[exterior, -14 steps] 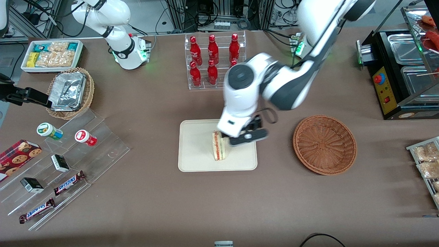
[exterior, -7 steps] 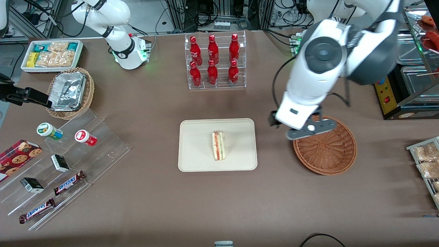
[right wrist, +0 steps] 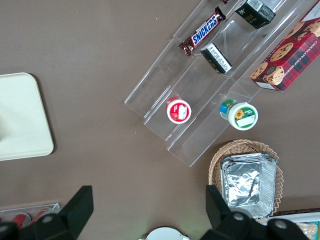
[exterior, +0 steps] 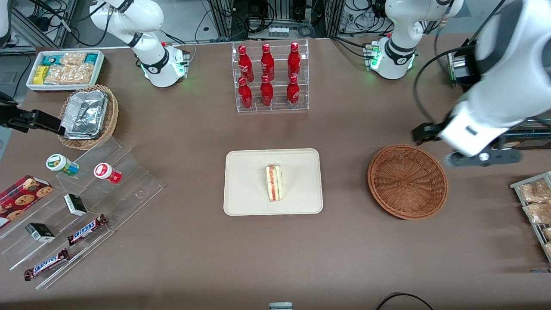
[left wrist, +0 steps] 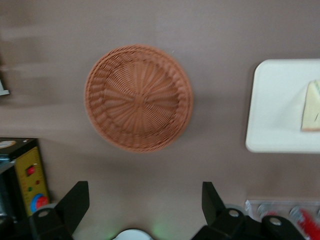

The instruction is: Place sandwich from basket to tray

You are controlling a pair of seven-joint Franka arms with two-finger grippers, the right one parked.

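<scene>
The sandwich (exterior: 274, 182) (left wrist: 311, 106), a pale bread wedge with red and green filling, stands on its edge near the middle of the cream tray (exterior: 245, 181) (left wrist: 275, 105). The round reddish-brown basket (exterior: 407, 181) (left wrist: 138, 97) sits beside the tray toward the working arm's end and holds nothing. My gripper (exterior: 480, 158) (left wrist: 144, 192) hangs high above the table, farther still toward the working arm's end than the basket and a little farther from the front camera. It is open, its black fingers (left wrist: 77, 197) wide apart with nothing between them.
A clear rack of red bottles (exterior: 270, 77) stands farther from the front camera than the tray. A black appliance (exterior: 495, 94) and a rack of snack bags (exterior: 533, 202) sit at the working arm's end. Acrylic steps with sweets (exterior: 77, 202) and a foil-filled wicker basket (exterior: 88, 116) lie toward the parked arm's end.
The gripper has risen from above the sandwich on the tray and swung over the basket toward the working arm's end of the table. The sandwich stays put.
</scene>
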